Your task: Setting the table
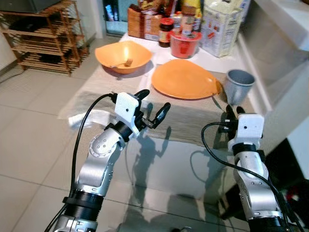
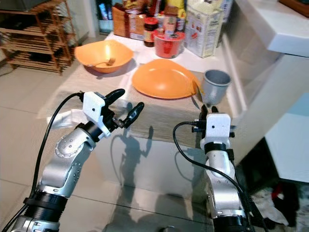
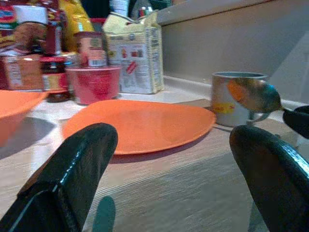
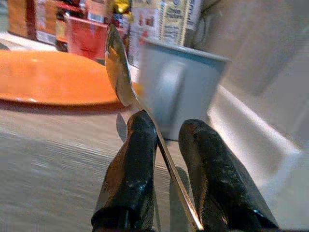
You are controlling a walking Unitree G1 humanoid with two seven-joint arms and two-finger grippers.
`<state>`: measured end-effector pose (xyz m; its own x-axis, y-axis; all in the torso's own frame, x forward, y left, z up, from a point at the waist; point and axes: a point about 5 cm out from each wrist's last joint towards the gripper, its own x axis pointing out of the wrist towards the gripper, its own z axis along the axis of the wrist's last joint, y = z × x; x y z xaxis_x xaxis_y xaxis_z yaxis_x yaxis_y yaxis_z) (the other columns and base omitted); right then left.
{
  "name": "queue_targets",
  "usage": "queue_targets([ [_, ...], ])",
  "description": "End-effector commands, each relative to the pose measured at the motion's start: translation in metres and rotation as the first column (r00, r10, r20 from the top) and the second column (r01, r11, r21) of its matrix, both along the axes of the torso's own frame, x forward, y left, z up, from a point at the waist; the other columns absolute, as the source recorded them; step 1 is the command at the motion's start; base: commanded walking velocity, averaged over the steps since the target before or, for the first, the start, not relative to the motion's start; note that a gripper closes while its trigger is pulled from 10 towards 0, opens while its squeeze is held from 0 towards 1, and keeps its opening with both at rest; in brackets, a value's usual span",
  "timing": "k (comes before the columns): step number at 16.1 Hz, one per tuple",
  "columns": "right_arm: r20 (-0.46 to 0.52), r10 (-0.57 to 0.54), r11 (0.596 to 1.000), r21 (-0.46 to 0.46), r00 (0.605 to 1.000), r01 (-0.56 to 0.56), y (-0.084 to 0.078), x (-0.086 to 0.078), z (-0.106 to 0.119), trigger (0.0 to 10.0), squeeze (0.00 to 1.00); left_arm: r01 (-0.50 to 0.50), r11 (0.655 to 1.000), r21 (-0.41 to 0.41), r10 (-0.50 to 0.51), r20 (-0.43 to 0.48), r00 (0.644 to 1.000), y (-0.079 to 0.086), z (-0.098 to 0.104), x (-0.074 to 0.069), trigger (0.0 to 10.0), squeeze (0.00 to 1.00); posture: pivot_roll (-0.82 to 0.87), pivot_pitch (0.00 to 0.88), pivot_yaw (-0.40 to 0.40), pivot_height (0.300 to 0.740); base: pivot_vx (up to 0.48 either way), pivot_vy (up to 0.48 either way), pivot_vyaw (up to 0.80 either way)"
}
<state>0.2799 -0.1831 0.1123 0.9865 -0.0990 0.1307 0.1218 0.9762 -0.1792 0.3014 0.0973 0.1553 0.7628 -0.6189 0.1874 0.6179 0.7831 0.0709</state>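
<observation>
Two black fingers of the right gripper (image 4: 166, 159) pinch a spoon (image 4: 118, 72), clearest in its wrist view, beside the grey mug (image 1: 239, 84). The left gripper (image 1: 153, 107) hovers wide open before the orange plate (image 1: 186, 79).

Bright indoor light, sharp arm shadows, soft wrist views

Pale tiled floor (image 1: 29, 125), wooden slatted shelf (image 1: 46, 36), white counter (image 2: 285, 34)
</observation>
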Motion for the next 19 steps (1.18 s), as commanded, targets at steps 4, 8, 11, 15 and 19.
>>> queue_targets([
  [4,0.016,0.010,1.000,-0.009,1.000,-0.010,-0.0046,0.0052,0.0025,0.0,0.00,-0.006,1.000,-0.017,0.007,0.047,0.999,-0.0029,0.0080,0.0003,10.0,0.00,0.08,0.000,-0.047,0.740,0.000,0.000,0.00],
  [8,0.010,0.016,1.000,-0.007,1.000,-0.016,-0.0038,0.0040,-0.0004,0.0,0.00,-0.010,1.000,-0.012,0.010,0.055,0.998,-0.0031,0.0079,-0.0022,10.0,0.00,0.09,0.000,-0.050,0.740,0.000,0.000,0.00],
  [11,0.005,0.019,1.000,-0.002,1.000,-0.019,-0.0025,0.0029,-0.0023,0.0,0.00,-0.026,0.999,-0.021,0.027,0.035,0.999,-0.0012,0.0081,-0.0012,10.0,0.00,0.09,0.000,-0.052,0.740,-0.429,0.000,0.00],
  [15,-0.001,0.024,1.000,-0.004,1.000,-0.024,-0.0014,0.0024,-0.0030,0.0,0.00,-0.022,0.999,-0.024,0.023,0.051,0.998,-0.0013,0.0109,-0.0009,10.0,0.00,0.09,0.000,-0.055,0.740,-0.120,0.000,0.00],
  [19,-0.010,0.020,1.000,-0.004,1.000,-0.020,-0.0044,0.0040,-0.0041,0.0,0.00,0.007,0.999,-0.036,-0.006,0.048,0.999,-0.0042,0.0122,-0.0018,10.0,0.00,0.09,0.000,-0.056,0.740,0.000,0.000,0.00],
])
